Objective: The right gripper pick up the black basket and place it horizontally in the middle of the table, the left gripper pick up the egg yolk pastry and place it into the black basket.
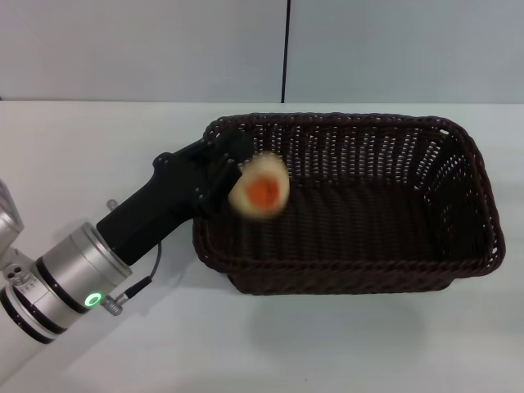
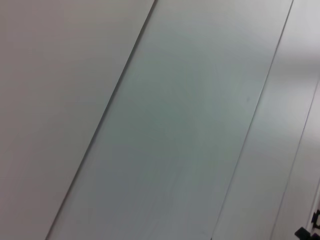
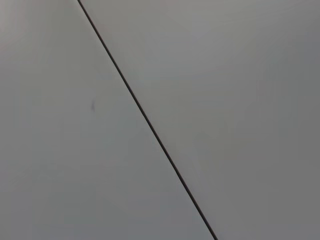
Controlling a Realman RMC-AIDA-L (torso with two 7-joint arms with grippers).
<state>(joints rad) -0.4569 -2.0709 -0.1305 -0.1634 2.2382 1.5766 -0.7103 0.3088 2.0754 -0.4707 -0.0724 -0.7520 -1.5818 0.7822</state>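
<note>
As left tool (image 1: pixel 233 176) reaches over black basket (image 1: pixel 458 205), egg yolk pastry (image 1: pixel 260 190) blurred, seemingly loose

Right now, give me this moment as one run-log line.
left gripper: at basket's left end | egg yolk pastry: blurred, over basket interior | black basket: horizontal on table | right gripper: out of view

black basket (image 1: pixel 385 237): large rectangular dark woven basket, openwork sides, braided rim, rounded corners; stands upright and open on the table, long side running left to right, right of centre.
egg yolk pastry (image 1: pixel 260 191): small round pale cream bun with an orange centre, blurred; tilted, orange patch facing the camera, over the basket's left end just inside the rim, at the tip of the left gripper (image 1: pixel 237 173).
table (image 1: pixel 98 147): plain white, smooth, flat.
</note>
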